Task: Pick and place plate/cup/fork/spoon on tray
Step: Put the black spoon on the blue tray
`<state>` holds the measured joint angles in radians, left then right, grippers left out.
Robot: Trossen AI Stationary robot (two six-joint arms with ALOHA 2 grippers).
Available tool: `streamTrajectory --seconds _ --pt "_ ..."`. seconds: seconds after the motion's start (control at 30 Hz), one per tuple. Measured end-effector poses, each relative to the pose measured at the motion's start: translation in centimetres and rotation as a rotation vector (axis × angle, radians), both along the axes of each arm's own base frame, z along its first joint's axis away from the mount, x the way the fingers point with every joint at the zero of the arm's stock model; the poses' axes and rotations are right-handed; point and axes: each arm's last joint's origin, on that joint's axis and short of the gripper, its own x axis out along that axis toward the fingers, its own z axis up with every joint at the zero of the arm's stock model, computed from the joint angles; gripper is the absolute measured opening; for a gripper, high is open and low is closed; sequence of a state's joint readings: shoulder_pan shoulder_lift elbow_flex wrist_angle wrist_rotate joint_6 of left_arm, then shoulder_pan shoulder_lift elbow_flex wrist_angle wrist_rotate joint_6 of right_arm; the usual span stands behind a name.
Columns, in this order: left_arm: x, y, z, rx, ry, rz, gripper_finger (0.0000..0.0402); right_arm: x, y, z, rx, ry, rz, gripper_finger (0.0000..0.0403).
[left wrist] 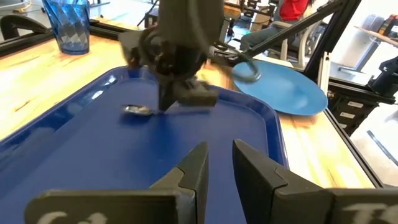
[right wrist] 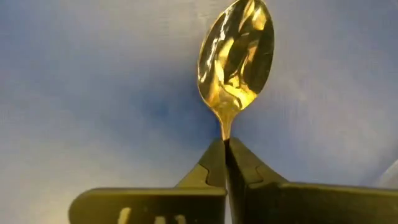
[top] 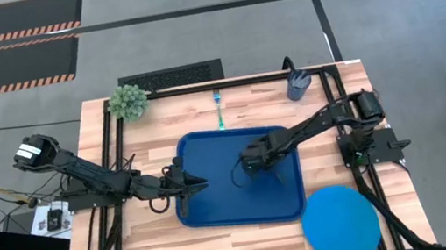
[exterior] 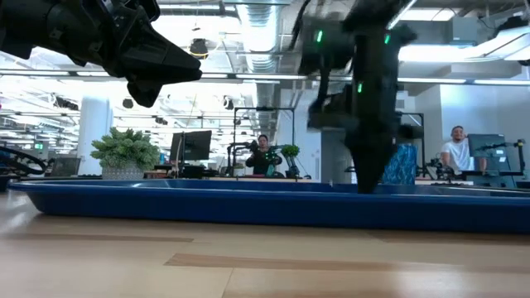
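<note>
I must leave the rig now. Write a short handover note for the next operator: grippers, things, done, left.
Right gripper: shut on the spoon, low over the middle of the tray; the spoon's bowl is at the tray floor.
Left gripper: empty, fingers slightly apart, over the tray's left edge.
The plate lies on the table at the tray's front right corner. The cup stands at the back right. The fork lies behind the tray.
Done: nothing released on the tray yet.
Left: release the spoon, then move the plate, cup and fork.
</note>
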<state>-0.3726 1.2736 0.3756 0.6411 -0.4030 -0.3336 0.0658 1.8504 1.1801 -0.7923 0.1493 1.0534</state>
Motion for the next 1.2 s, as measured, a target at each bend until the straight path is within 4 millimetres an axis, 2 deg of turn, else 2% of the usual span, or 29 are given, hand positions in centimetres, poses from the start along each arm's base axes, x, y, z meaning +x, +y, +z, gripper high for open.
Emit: streamTrajectory --seconds 0.1,0.23,0.3,0.43,0.57,0.8,1.2 --pt "0.0 0.0 0.0 0.001 0.004 0.0 0.0061 -0.9 0.4 2.4 -0.021 -0.04 -0.043 0.0007" --pt "0.0 0.0 0.0 -0.009 0.0 0.002 0.0061 -3.0 0.6 3.2 -0.036 -0.053 -0.129 0.0004" --pt "0.0 0.0 0.0 -0.012 0.0 0.002 0.0061 -4.2 0.8 3.1 -0.028 -0.057 -0.198 0.0003" --pt "0.0 0.0 0.0 -0.015 0.0 0.003 0.0061 -6.5 1.3 1.1 -0.032 -0.041 -0.332 0.0004" --pt "0.0 0.0 0.0 -0.013 0.004 0.006 0.0061 -6.9 1.7 0.0 -0.002 -0.16 -0.398 0.0007" --pt "0.0 0.1 -0.1 -0.007 0.007 0.023 0.0061 -6.9 1.1 -1.5 0.02 -0.181 -0.48 0.0016" --pt "-0.1 0.2 -0.5 0.012 0.044 0.044 0.0061 -6.8 1.1 -1.9 -0.023 -0.17 -0.467 0.0061"
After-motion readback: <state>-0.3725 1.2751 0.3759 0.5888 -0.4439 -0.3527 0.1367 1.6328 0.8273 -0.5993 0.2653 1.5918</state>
